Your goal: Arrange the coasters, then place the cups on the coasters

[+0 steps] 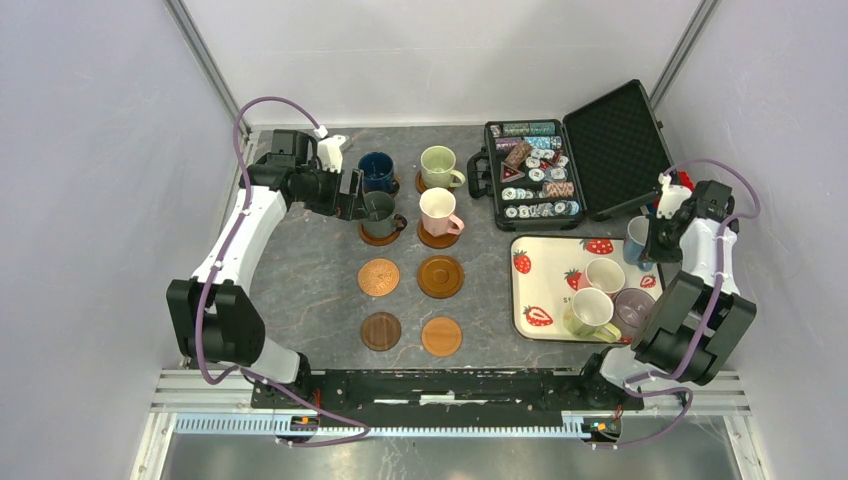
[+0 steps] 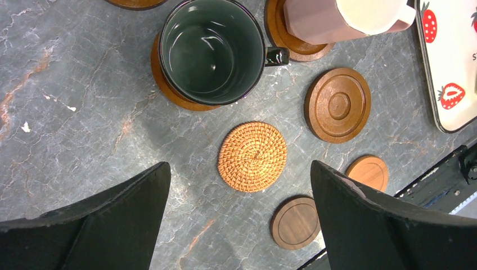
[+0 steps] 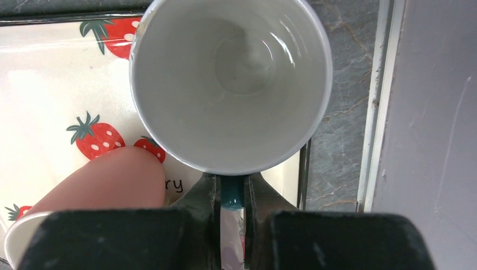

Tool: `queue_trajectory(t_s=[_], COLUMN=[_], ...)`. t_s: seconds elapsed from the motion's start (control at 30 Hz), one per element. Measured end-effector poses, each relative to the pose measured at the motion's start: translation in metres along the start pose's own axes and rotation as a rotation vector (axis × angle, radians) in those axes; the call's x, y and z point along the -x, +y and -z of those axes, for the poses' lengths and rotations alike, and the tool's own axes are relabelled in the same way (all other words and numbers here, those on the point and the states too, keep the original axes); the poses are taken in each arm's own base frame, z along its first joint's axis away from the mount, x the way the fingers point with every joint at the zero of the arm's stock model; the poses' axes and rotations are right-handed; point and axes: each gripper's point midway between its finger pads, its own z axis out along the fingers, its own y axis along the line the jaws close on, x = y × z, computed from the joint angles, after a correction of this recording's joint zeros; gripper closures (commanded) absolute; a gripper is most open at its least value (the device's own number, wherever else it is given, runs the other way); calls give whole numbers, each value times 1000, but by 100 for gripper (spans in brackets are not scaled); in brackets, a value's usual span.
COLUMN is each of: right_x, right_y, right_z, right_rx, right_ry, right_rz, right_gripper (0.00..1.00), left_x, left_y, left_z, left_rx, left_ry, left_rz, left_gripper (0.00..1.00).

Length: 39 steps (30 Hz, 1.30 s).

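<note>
My right gripper is shut on the teal handle of the light blue cup, which stands at the far right corner of the strawberry tray. A salmon cup sits close beside it. My left gripper hangs open over the bare table, just short of the grey-green cup on its coaster. Dark blue, pale green and pink cups also stand on coasters. Bare coasters: woven, dark rimmed, dark, orange.
An open black case of poker chips lies at the back right, next to the tray. Three more cups stand on the tray. The right side wall is close to the held cup.
</note>
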Motion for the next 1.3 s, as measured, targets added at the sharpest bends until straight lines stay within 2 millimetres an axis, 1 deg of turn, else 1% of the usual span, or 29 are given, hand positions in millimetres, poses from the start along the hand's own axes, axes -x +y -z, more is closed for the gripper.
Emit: queue_trajectory(t_s=[0.1, 0.2, 0.3, 0.37, 0.5, 0.57, 0.63, 0.67, 0.73, 0.77, 0.83, 0.9, 0.93, 1.03, 1.1, 1.13, 1.2, 1.23, 1.3], right_x=[6, 20, 37, 50, 86, 99, 121, 126, 140, 144, 151, 152, 150, 138, 124, 111, 86, 69, 36], right_y=[-2, -8, -10, -7, 4, 17, 44, 60, 105, 122, 164, 201, 213, 258, 292, 312, 337, 351, 372], right_z=[7, 19, 37, 51, 82, 94, 104, 105, 112, 115, 123, 130, 133, 139, 141, 140, 137, 133, 126], right_rx=[-3, -24, -39, -30, 9, 32, 85, 117, 202, 239, 329, 412, 440, 523, 584, 624, 676, 701, 728], right_ry=[-5, -38, -98, -143, -260, -288, -346, -356, -392, -405, -428, -442, -442, -429, -428, -417, -380, -352, -300], right_rz=[31, 64, 94, 109, 136, 147, 179, 212, 273, 298, 356, 401, 416, 471, 518, 544, 577, 592, 616], right_gripper=[100, 100, 100, 100, 100, 100, 100, 100, 100, 100, 100, 100, 100, 100, 100, 100, 100, 100, 100], left_x=[0, 0, 0, 0, 0, 0, 0, 0, 0, 0, 0, 1, 2, 4, 5, 6, 6, 6, 6], left_y=[0, 0, 0, 0, 0, 0, 0, 0, 1, 1, 3, 5, 6, 8, 10, 11, 14, 15, 18], left_z=[0, 0, 0, 0, 0, 0, 0, 0, 1, 1, 2, 4, 6, 12, 16, 17, 19, 19, 20], left_rx=[0, 0, 0, 0, 0, 0, 0, 1, 2, 3, 10, 17, 21, 33, 41, 44, 52, 54, 60], left_ry=[0, 1, -1, -1, -1, -2, -2, -2, -3, -4, -6, -12, -16, -33, -44, -47, -52, -53, -56], left_rz=[0, 1, 0, -1, -1, -1, -1, 0, 1, 1, 4, 7, 8, 16, 26, 34, 56, 66, 85], left_gripper=[0, 0, 0, 0, 0, 0, 0, 0, 0, 0, 0, 0, 0, 0, 0, 0, 0, 0, 0])
